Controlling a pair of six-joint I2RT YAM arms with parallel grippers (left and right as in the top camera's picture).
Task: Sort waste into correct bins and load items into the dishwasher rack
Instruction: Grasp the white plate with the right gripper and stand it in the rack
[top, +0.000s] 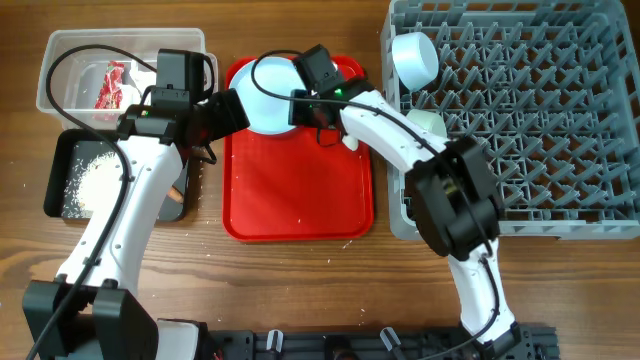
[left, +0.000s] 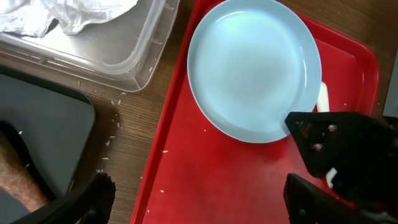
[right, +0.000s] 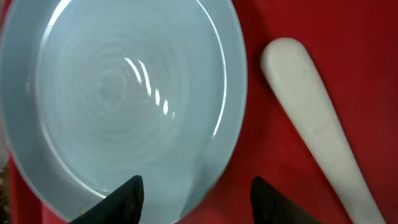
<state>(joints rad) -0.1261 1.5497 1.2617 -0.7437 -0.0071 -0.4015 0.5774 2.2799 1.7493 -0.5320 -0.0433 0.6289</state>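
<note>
The pale blue plate (top: 270, 92) lies at the back of the red tray (top: 300, 190). My right gripper (top: 300, 100) is open, its fingers (right: 196, 199) straddling the plate's (right: 124, 93) near rim. The white spoon (right: 317, 130) lies on the tray beside it. My left gripper (top: 235, 108) is open and empty (left: 199, 205), over the tray's left edge, short of the plate (left: 252, 68). The clear tub (top: 60, 60) holds the red-and-white wrapper (top: 112, 85) and the tissue (left: 68, 15). The black tray (top: 60, 150) holds rice (top: 100, 180) and a brown stick (left: 18, 180).
The grey rack (top: 540, 120) stands at the right, with a pale blue bowl (top: 415, 58) and a pale cup (top: 427, 122) in its left part. Loose rice grains (left: 115, 124) lie on the wood between the bins and the red tray.
</note>
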